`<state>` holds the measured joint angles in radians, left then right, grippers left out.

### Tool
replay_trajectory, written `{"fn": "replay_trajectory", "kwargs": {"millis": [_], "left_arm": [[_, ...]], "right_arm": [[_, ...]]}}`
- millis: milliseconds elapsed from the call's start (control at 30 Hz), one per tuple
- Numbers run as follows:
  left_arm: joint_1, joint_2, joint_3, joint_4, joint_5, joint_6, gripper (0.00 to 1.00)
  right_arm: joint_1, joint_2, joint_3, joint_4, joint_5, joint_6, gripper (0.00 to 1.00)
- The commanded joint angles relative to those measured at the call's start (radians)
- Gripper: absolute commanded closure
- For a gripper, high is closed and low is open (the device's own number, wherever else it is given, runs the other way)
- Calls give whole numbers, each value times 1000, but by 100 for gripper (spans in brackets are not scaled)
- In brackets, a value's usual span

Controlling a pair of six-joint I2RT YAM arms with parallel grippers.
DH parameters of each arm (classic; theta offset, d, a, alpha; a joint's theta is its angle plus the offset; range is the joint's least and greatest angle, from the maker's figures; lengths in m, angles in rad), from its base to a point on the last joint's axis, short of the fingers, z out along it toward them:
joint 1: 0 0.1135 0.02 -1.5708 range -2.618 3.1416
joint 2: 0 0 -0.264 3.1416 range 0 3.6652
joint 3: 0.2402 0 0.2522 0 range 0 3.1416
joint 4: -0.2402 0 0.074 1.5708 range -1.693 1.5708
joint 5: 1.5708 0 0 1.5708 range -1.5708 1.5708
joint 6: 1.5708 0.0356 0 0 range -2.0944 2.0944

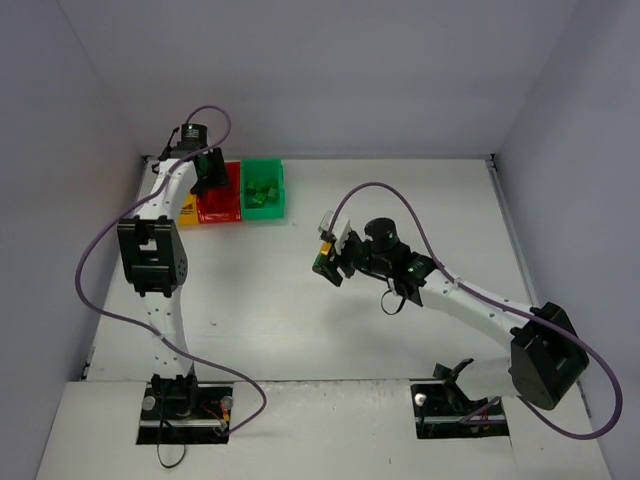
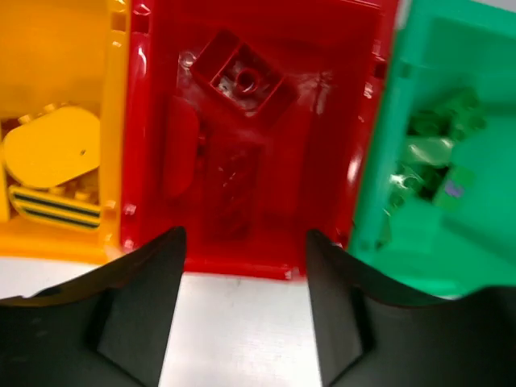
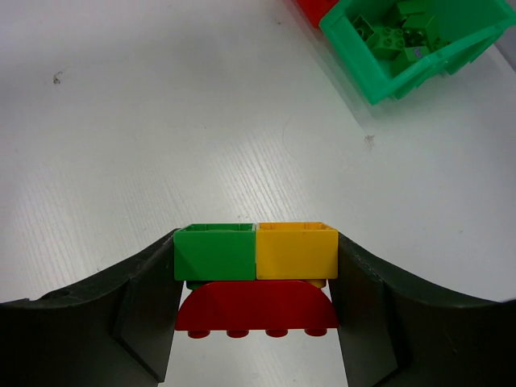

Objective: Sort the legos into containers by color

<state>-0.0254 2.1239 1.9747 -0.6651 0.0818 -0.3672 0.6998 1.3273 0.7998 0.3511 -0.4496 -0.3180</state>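
the right tool (image 3: pixel 256 260) is clenched on a three-brick clump (image 3: pixel 256 278): a green brick (image 3: pixel 214 251) and a yellow brick (image 3: pixel 296 251) sit side by side, with a red arched brick (image 3: pixel 254 308) pressed onto both. one finger bears on the outer face of the green brick and the other on the outer face of the yellow one. in the top view the clump is held above the desk (image 3: pixel 161 121), well apart from the bins.

the left tool (image 2: pixel 246 242) is released and empty. it hangs over the near wall of the red bin (image 2: pixel 139 161), which sits between the yellow bin (image 2: pixel 113 121) and the green bin (image 2: pixel 379 161). each bin already holds pieces of its own colour.

the clump looks light, stiff and smooth-sided, so it should not crush, but glossy plastic may slip under a weak squeeze. the present hold pinches green and yellow toward each other, which suits carrying. only stud friction joins the bricks, and the red arch probably bridges the pair.

to sort it, the clump must come apart. the arch's flat ends look like the best place for the empty tool to take hold. its curved face would likely shed the fingers.
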Motion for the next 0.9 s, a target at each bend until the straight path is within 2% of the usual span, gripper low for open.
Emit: {"fn": "replay_trajectory", "kwargs": {"millis": [0, 33, 133, 233, 300, 367, 500, 733, 867], "left_arm": [[-1, 24, 123, 7, -73, 24, 45], [-2, 34, 134, 6, -68, 27, 39], [-2, -10, 113, 16, -42, 27, 33], [-7, -108, 32, 22, 45, -10, 32], [-22, -207, -28, 28, 152, -36, 32], [-39, -278, -143, 44, 241, -79, 32], [-131, -482, -319, 105, 474, -131, 32], [-284, -688, -503, 137, 662, -205, 32], [-321, -754, -573, 180, 713, -256, 32]], "right_arm": [[-5, -24, 78, 35, -1, -15, 100], [-5, -20, 84, 35, -1, -18, 100], [-3, -11, 101, 32, -6, -16, 100], [-3, -2, 117, 32, -23, -23, 100], [-5, 7, 127, 32, -35, -24, 100], [-3, 10, 137, 34, -46, -29, 100], [0, 6, 150, 40, -75, -35, 100], [17, -13, 167, 38, -124, -50, 100], [30, -28, 171, 29, -150, -64, 98]]}}
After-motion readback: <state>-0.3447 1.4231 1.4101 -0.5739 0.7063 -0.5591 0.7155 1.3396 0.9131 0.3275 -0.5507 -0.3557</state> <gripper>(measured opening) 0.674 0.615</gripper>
